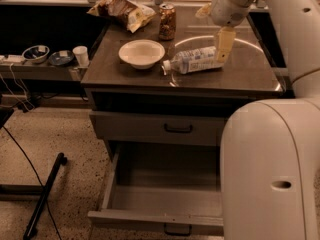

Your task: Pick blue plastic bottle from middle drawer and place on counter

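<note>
Claw (213,35) hangs just above the base end of the blue plastic bottle (196,61), fingers spread wide and gripping nothing, one fingertip at or just beside the bottle. You see the bottle lying on its side on the bench (250,74), cap toward the white bowl (141,52), with the middle drawer (160,219) pulled out below, so the placing looks all but done. Your next move calls for lifting straight up without nudging the bottle, which could roll
</note>
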`<move>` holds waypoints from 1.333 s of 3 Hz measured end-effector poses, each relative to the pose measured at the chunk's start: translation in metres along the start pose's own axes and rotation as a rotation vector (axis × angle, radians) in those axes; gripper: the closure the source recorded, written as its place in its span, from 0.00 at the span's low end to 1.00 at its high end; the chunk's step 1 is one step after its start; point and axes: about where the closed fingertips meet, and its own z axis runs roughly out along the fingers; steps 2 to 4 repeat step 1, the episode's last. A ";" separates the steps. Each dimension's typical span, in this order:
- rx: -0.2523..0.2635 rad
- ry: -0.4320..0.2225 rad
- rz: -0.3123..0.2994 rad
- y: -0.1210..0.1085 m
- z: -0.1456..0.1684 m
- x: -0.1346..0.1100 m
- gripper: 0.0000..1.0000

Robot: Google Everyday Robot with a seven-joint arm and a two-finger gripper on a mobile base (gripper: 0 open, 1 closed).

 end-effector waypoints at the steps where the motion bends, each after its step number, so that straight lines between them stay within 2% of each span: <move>1: 0.030 -0.002 0.000 -0.009 0.004 0.000 0.00; 4: 0.030 -0.002 0.000 -0.009 0.004 0.000 0.00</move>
